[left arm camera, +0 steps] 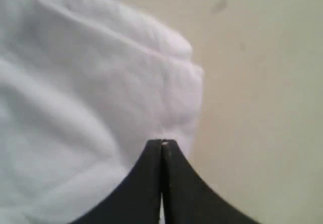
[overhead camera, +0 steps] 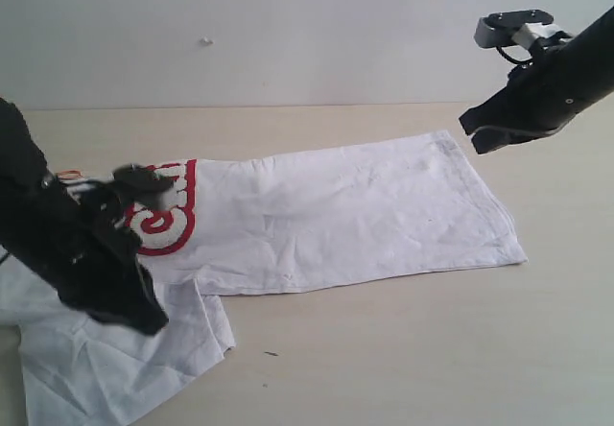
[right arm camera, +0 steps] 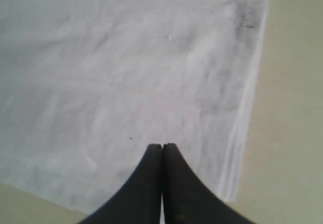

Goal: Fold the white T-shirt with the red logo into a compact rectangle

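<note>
Slopes the left arm low and forward, ending in the left gripper with both black jaws pressed flat together (no gap at the tips); holds the right arm high, tilted downward; carries the right gripper likewise closed, tips touching.

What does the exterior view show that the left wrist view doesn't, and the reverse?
Only the exterior view shows the white T-shirt at full length, its red logo and the right gripper raised above the hem end. Only the left wrist view shows the left gripper up close, tips pressed together beside a puffy fold of cloth. Both show white shirt cloth lying on the tan table.
</note>
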Motion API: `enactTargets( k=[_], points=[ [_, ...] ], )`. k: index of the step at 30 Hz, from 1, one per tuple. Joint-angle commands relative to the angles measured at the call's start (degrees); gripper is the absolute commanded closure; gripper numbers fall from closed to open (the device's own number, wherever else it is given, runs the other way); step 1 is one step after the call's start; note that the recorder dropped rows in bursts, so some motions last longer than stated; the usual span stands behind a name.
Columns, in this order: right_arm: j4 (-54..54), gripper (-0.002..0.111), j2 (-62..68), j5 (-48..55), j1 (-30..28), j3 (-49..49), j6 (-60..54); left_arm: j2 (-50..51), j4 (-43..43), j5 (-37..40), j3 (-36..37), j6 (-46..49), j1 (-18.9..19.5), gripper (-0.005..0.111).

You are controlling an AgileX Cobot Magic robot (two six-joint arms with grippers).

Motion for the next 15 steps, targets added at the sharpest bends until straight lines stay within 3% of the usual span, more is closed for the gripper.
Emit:
enactTargets(
  k=[1,4,9,15],
  points=[
    [8.7,0.108,1.9,3.3,3.0,-0.2,-7.1,-4.9,0.6,-25.4,0.0,-13.6,4.2,0.107],
    [8.8,0.108,7.1,-3.8,7.3,-1.4,-7.1,1.2,0.6,-34.4,-1.7,-20.9,9.4,0.107],
    [6.2,0.108,18.7,-7.9,8.1,-12.2,-2.1,14.7,0.6,-32.7,-10.7,-25.8,16.9,0.107],
    [1.0,0.108,26.6,-11.1,8.1,-20.9,8.0,23.9,2.3,-30.8,-18.7,-25.7,18.9,0.107]
  ],
)
